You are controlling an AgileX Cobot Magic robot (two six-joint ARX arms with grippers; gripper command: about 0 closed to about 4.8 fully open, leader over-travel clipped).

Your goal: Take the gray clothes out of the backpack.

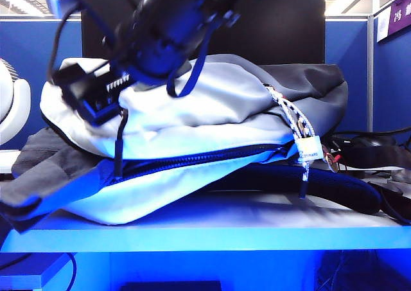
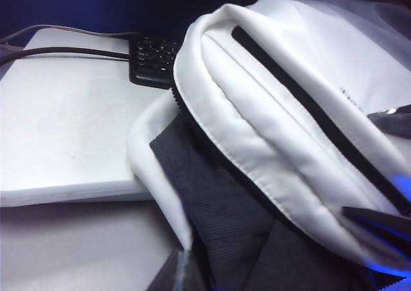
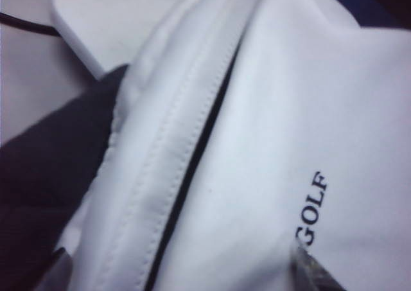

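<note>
Gray clothes point(image 2: 218, 227) half out of the backpack point(image 1: 212, 105), spilling onto the desk point(image 1: 257, 227).
Right tool point(image 1: 96, 98) released above the pack, left tool clenched; we risk snagging the zipper point(image 1: 205, 157) instead of cloth.

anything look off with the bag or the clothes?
Yes. The gray clothes hang partly out of the backpack at its left end, draped over the table edge. Right end effector hovers open above that end; left end effector is shut, holding nothing.
</note>
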